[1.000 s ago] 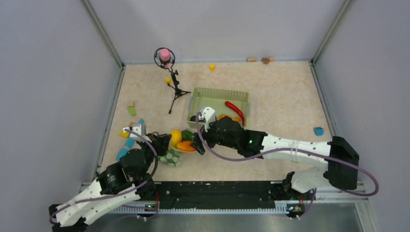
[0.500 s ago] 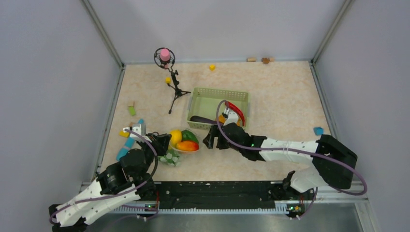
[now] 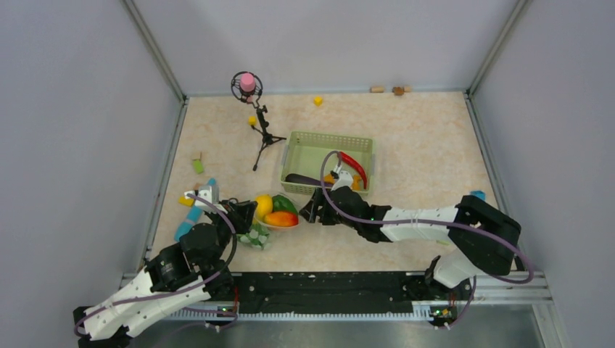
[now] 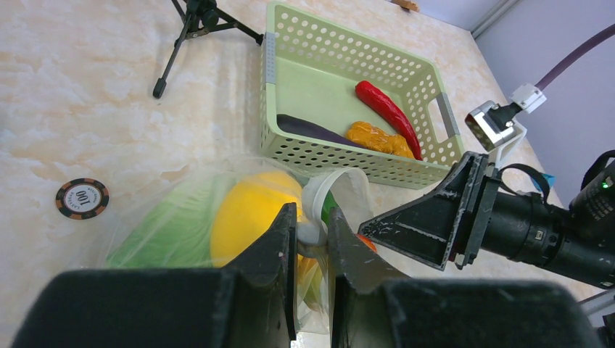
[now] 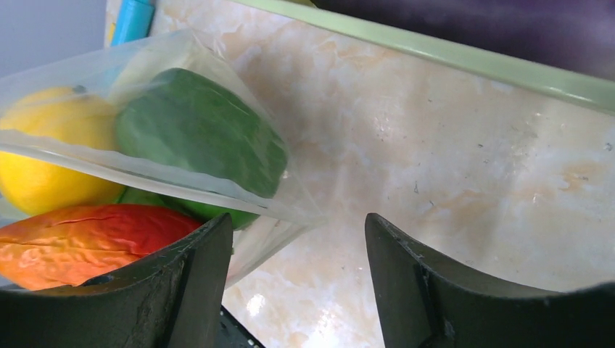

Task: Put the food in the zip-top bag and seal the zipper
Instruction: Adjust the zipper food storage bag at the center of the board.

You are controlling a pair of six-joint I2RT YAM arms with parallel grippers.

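Note:
The clear zip-top bag (image 3: 272,217) lies on the table, holding a yellow lemon (image 3: 264,205), a green pepper (image 3: 283,204), an orange-red piece (image 3: 281,218) and a pale green cabbage (image 4: 170,228). My left gripper (image 4: 312,235) is shut on the bag's whitish zipper strip (image 4: 317,210) at the mouth. My right gripper (image 3: 310,211) is open and empty, just right of the bag's mouth (image 5: 290,210). The red chili (image 3: 353,168), the dark eggplant (image 3: 301,179) and orange pieces (image 3: 335,176) lie in the green basket (image 3: 330,141).
A small black tripod (image 3: 262,138) with a pink-topped holder stands behind the bag. Small coloured blocks lie at the left (image 3: 197,166), the back (image 3: 318,100) and the right (image 3: 477,195). A round chip (image 4: 82,198) lies left of the bag.
My right gripper has drawn back to the right, out of the bag's mouth, and now stands open beside it. The orange-red piece lies in the bag. The left gripper has not moved.

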